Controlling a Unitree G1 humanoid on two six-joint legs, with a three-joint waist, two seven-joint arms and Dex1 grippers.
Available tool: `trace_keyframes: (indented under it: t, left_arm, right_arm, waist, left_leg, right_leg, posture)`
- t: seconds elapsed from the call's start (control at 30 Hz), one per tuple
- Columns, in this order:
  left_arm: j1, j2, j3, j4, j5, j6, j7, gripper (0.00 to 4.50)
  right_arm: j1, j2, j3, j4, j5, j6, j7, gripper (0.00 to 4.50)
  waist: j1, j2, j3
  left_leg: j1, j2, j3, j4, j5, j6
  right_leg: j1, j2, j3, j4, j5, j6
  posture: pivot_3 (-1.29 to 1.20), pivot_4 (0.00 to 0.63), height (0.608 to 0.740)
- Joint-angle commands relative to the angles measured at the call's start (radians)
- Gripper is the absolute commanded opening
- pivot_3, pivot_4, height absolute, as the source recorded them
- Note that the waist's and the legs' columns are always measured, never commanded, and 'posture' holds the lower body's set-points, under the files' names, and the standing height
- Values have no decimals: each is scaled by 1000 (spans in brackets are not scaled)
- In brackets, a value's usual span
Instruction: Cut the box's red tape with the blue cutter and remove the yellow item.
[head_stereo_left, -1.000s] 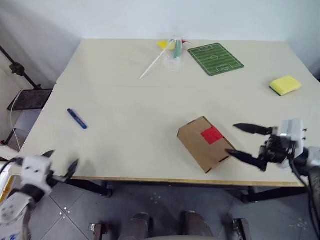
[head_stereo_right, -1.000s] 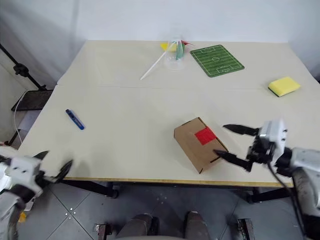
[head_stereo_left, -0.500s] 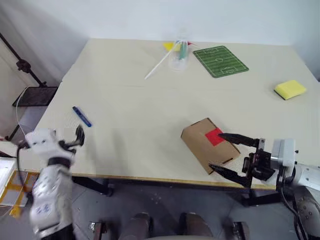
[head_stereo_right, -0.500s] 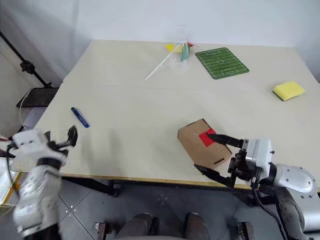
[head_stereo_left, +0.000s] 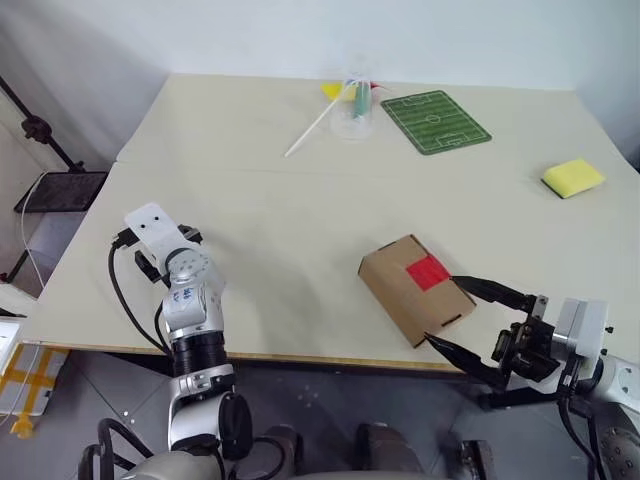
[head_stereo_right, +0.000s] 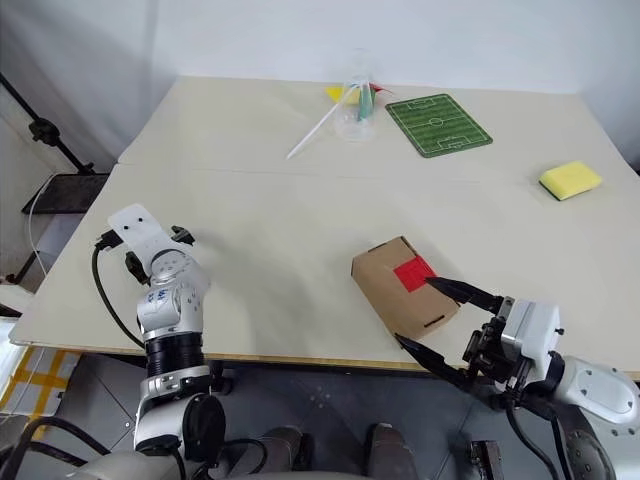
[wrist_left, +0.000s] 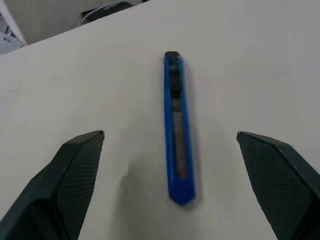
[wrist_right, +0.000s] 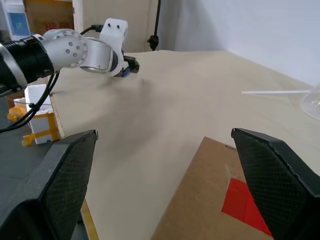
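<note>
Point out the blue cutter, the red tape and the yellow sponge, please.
blue cutter (wrist_left: 176, 130): left wrist view, middle of its blue body.
red tape (head_stereo_left: 425, 271): left eye view, centre of the square patch on the box.
yellow sponge (head_stereo_left: 572, 177): left eye view, its top face.

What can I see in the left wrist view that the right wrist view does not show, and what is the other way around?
Left wrist view: the blue cutter in full length, lying flat on the table between the open fingers of the left gripper, untouched.
Right wrist view: the box with its red tape, the white stick, and part of the left arm seen from across the table.
Both: the beige table top and a wide-open gripper; the right gripper faces the box.
</note>
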Motion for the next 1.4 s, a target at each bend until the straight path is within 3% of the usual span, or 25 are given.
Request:
trace_keyframes:
  t: [0.03,0.4,0.53,0.87,1.0,1.17,1.23,1.33,1.4]
  left_arm:
    - [-29,24,-31,33,20,-25,-14,4500]
    - [-49,55,-28,189,3,-41,-21,4500]
    - [18,68,-19,148,-7,-24,-45,3631]
    - [34,40,-19,135,-23,-36,-39,587]
    - [36,22,-29,138,-41,-111,-72,428]
    - [111,51,-115,3,-104,-215,-338,428]
    - [213,93,-179,-178,-170,-170,-516,428]
    - [362,212,-277,-386,-215,-157,-761,428]
    - [481,355,-328,-474,-229,-219,-978,428]
  right_arm:
    - [16,10,-29,-38,10,-19,-29,4484]
    - [39,18,-12,-57,-30,-53,-59,4484]
    - [45,26,-15,-59,-60,-84,-70,4500]
    - [60,33,-11,14,-87,-156,-41,4500]
    - [53,32,-9,54,-92,-172,-30,4500]
    - [58,26,-14,63,-90,-180,-24,4500]
    - [56,16,-24,57,-82,-174,-23,4500]
    - [51,2,-39,51,-71,-166,-19,4500]
    - [46,-8,-42,51,-67,-163,-14,4500]
  waist:
    - [1,0,0]
    - [2,0,0]
    - [-4,1,-1]
    - [-4,2,-2]
    - [-3,2,-2]
    - [0,2,-2]
    - [-5,2,-2]
    - [-13,2,-2]
    - [-26,3,-2]
  left_leg:
    - [0,0,0,0,0,0]
    - [1,0,0,0,0,-1]
    - [2,0,1,0,0,-1]
    - [3,1,3,0,0,-2]
    - [2,1,3,0,0,-2]
    - [2,1,3,0,0,-2]
    - [2,1,3,0,0,-2]
    - [1,2,3,-1,0,-1]
    - [1,3,3,-2,0,-2]
  right_leg:
    - [0,0,0,0,0,0]
    - [0,-1,0,0,0,0]
    - [0,-1,0,0,0,0]
    - [-1,-1,0,0,0,0]
    - [-1,-1,0,0,0,0]
    - [-1,-2,0,0,0,0]
    - [-1,-2,0,0,0,0]
    - [-1,-4,2,0,0,0]
    - [-1,-4,3,0,0,-1]
  posture:
    - [0,150,740]
    - [0,150,740]
    - [0,150,740]
    - [0,150,740]
    - [0,150,740]
    - [0,150,740]
    - [0,150,740]
    - [0,150,740]
    - [0,150,740]
